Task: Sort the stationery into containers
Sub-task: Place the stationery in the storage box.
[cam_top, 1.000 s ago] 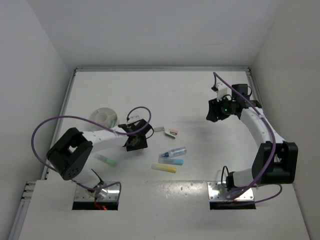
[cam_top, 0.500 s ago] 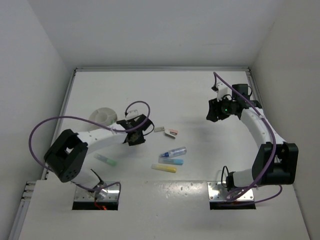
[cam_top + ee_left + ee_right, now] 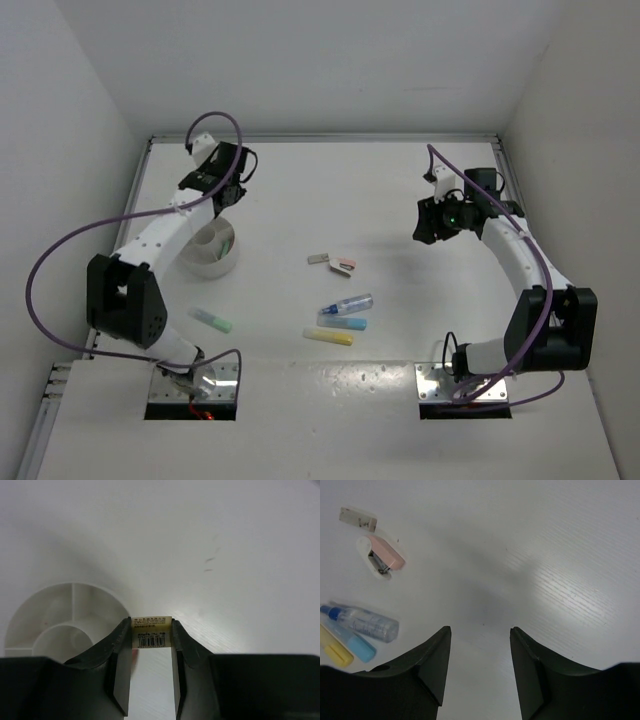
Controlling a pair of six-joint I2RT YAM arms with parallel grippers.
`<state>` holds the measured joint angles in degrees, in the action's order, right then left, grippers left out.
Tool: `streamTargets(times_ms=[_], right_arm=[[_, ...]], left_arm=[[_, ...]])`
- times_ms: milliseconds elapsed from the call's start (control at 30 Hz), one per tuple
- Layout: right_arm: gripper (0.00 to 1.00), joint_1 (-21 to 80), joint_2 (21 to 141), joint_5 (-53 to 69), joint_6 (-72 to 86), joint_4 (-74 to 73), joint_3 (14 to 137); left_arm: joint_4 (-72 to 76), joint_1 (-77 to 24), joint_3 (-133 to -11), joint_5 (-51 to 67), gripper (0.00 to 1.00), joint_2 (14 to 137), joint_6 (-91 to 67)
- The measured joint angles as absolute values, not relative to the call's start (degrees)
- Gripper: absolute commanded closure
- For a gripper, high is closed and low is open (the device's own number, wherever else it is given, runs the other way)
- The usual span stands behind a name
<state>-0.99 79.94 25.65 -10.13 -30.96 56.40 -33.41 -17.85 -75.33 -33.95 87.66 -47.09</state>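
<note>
The left hand [image 3: 151,625] is clamped on a small cream eraser [image 3: 152,632] just off the rim of the white dish [image 3: 55,602], far left. It looks light, rubbery and grippy, so pinching its flat sides suits it. The right hand [image 3: 480,647] hangs empty, fingers apart.

**Eraser between the left jaws; the rest left of the right jaws**

An eraser [image 3: 151,635] sits between the jaws of the left gripper [image 3: 151,625], and the dish [image 3: 55,605] lies just left of them. Left of the right gripper's [image 3: 479,634] jaws lies a tube [image 3: 367,622]. A marker [image 3: 359,649] touches it, with a second marker [image 3: 336,652] outermost. Farther ahead lie a stapler [image 3: 382,556] and a tab [image 3: 358,519].
</note>
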Motion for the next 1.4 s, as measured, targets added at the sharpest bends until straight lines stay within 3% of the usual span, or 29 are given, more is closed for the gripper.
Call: streamTargets(times_ms=[300,867,1033,1100,1133,1400], right_arm=[[0.49,-1.0,79.9,25.6,-10.1,-31.0,56.4],[0.49,-1.0,79.9,25.6,-10.1,-31.2,56.4],[0.49,-1.0,79.9,25.6,-10.1,-31.2,56.4],[0.49,-1.0,79.9,25.6,-10.2,-31.2,56.4],[0.49,-1.0,79.9,25.6,-10.3,-31.2,56.4],[0.49,-1.0,79.9,25.6,-10.3,-31.2,56.4]], left_arm=[[-35.7,-10.4,-75.1,-30.9,0.88,94.9,-43.8],[-35.7,-10.1,-72.1,-28.0,0.88,94.9,-42.1],[-35.8,-10.0,-71.7,-27.8,0.66,94.8,-41.8],[-35.8,-10.0,-71.7,-27.6,0.62,94.8,-41.5],[-35.8,-9.9,-71.7,-27.6,0.48,94.8,-41.4],[-36.1,-9.2,-72.1,-27.9,0.47,94.5,-40.4]])
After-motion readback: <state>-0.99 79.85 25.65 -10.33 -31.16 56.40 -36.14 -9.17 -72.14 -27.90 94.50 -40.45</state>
